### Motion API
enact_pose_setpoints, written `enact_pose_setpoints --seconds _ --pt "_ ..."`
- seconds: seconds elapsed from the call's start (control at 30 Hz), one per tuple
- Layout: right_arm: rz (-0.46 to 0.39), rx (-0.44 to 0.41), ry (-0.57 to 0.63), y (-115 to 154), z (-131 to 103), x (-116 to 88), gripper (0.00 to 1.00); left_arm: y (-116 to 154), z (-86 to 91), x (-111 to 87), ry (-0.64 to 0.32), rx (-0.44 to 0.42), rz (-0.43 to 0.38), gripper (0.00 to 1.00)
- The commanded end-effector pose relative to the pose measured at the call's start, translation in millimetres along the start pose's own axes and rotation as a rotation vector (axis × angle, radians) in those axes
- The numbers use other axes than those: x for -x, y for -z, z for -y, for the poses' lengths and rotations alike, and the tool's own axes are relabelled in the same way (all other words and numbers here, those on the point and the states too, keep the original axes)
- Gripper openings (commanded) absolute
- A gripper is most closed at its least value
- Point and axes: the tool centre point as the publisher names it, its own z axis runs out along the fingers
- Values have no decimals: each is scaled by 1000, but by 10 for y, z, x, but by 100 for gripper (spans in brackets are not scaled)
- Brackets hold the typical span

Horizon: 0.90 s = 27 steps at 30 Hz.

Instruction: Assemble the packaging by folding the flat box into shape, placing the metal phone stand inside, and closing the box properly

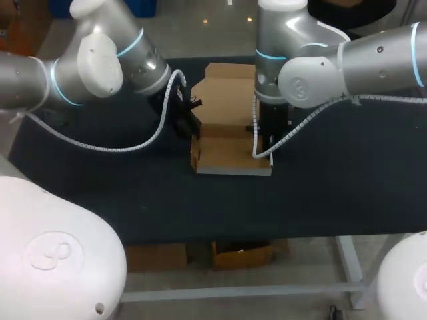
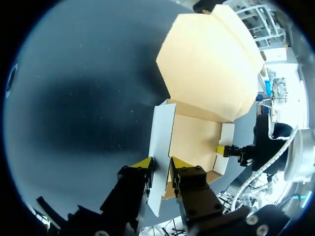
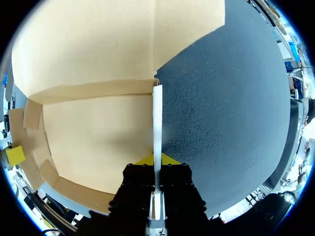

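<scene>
Head view: box [image 1: 230, 150] sits mid-tabletop [image 1: 333, 180], tray walls raised, lid [image 1: 230, 83] open and lying back, phone stand not seen | Left wrist view: my left hand [image 2: 161, 163] opening around left side wall [image 2: 160, 132] | Right wrist view: my right hand [image 3: 158, 160] clamped on right wall [image 3: 157, 123] | Judgement: folding only part done; loading the stand and closing are outstanding.

Head view: right gripper [image 3: 156, 160] visible below its own wrist, left gripper [image 2: 161, 164] only a dark shape against the worktop [image 1: 100, 180], right arm [image 1: 320, 67] covering a corner of the box [image 1: 227, 93] lid; right wrist view: lid cut off at the rim.
</scene>
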Motion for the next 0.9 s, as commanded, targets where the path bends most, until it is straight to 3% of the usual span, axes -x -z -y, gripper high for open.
enact_pose_setpoints --seconds 0.03,0.3,0.9 --pt "0 -2 1 1 1 -8 0 82 21 -45 -4 19 17 25" --pt "0 -2 1 1 1 -8 0 178 -11 0 -14 70 -41 29" --pt "0 -2 1 1 1 -8 0 400 -176 581 -7 51 -173 27"
